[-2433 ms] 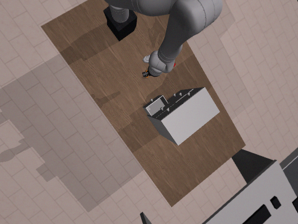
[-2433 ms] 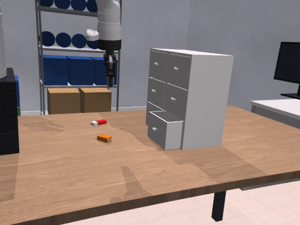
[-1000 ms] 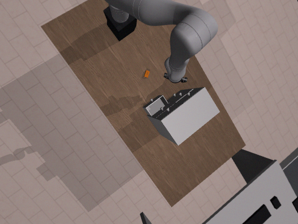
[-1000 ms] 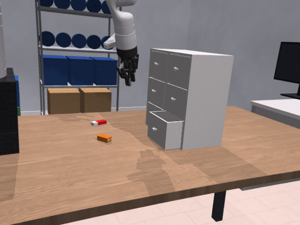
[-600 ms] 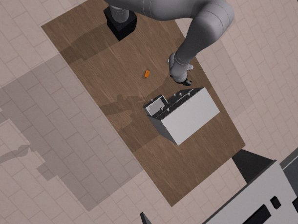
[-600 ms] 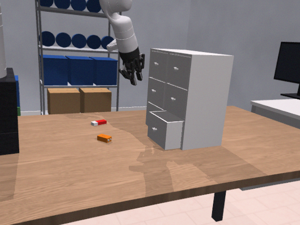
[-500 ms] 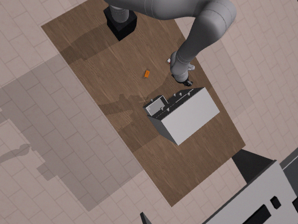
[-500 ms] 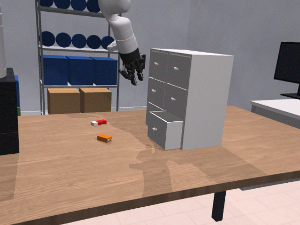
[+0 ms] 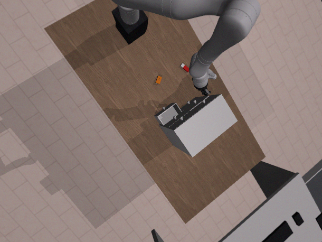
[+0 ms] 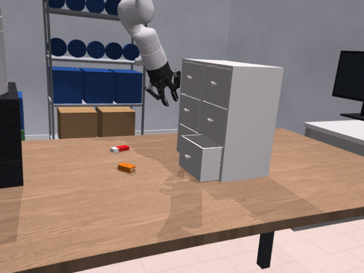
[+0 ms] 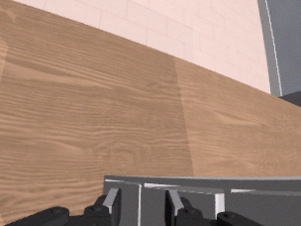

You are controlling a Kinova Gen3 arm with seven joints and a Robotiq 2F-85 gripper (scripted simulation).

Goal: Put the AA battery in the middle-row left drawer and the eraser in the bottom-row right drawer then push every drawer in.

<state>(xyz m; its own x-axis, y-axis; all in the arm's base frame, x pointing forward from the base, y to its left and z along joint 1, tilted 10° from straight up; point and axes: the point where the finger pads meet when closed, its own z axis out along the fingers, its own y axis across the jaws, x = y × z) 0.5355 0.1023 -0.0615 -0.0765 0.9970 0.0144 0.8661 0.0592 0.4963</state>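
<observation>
The eraser (image 9: 185,67) (image 10: 120,148), white at one end and red along the rest, lies flat on the counter (image 9: 105,87) (image 10: 74,208) (image 11: 74,124). In the top view it is nearer the upper-right long edge than the lower-left one. The AA battery cannot be made out, so I cannot tell where it is. An orange battery (image 9: 158,80) (image 10: 126,167), a block with two round terminals on one end, lies near the eraser, farther from that upper-right edge.

The chest (image 9: 206,125) (image 10: 250,119) (image 11: 257,205) stands upright, its back corner near the upper-right edge in the top view. Its bottom right drawer (image 9: 164,110) (image 10: 191,167) is pulled part of the way out; the other drawers that show their fronts look pushed in.

The hand (image 9: 206,92) (image 10: 170,102) (image 11: 143,203) is released, its fingers partly spread with nothing between them. It hangs tilted just beside the left column of drawers, well above the counter; whether it touches the chest I cannot tell. The arm's black base (image 9: 129,38) (image 10: 10,134) stands by the short edge at the upper left of the top view.

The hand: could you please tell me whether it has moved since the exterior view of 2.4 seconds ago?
Yes; the hand has moved rightward in the exterior view, closer to the chest.
</observation>
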